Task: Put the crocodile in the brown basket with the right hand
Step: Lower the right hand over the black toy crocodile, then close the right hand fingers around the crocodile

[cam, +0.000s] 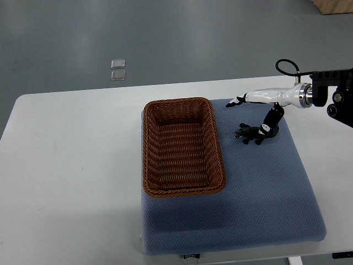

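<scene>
While right hand (269, 100) overhangs crocodile (251, 133), basket (182, 191) sits nearby

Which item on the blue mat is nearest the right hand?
The dark crocodile; the right hand hangs right over it, the brown basket lies further left.

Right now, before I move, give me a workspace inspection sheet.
Surface: white table with a blue padded mat on it.
Job's things: brown woven wicker basket, empty, on the mat's left side; dark green toy crocodile on the mat, right of the basket, apart from it.
Clutter: nothing seen.
Grippers: right hand at the crocodile, grip unclear; left hand not in view.
Cables: black cable loop above the right wrist.
Surroundings: grey floor, two small clear squares on it; brown box corner top right.
</scene>
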Robot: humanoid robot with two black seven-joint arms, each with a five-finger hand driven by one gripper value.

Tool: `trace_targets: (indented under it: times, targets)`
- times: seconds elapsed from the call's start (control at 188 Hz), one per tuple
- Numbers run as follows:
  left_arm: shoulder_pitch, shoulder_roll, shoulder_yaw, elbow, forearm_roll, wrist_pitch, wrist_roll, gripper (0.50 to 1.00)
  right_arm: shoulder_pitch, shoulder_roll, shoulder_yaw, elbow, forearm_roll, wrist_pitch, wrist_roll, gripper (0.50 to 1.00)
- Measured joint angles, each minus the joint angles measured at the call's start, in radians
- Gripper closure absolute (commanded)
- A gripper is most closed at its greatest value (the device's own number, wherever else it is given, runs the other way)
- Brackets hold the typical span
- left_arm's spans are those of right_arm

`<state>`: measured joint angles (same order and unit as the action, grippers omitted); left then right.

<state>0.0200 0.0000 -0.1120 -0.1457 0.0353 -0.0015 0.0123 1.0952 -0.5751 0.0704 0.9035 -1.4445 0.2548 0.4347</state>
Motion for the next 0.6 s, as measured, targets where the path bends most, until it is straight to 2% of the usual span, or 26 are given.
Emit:
trace_targets:
  times: [0.357,0.602]
  targets:
    - [0.000,0.000,0.000,0.000,0.000,0.000,0.000,0.500,-0.062,0.009,-0.029,0.015,-0.275,-0.188,0.029,0.560]
    - [0.000,0.000,0.000,0.000,0.000,0.000,0.000,0.500,-0.063,0.023,-0.045,-0.006,-0.357,-0.233,0.031,0.560]
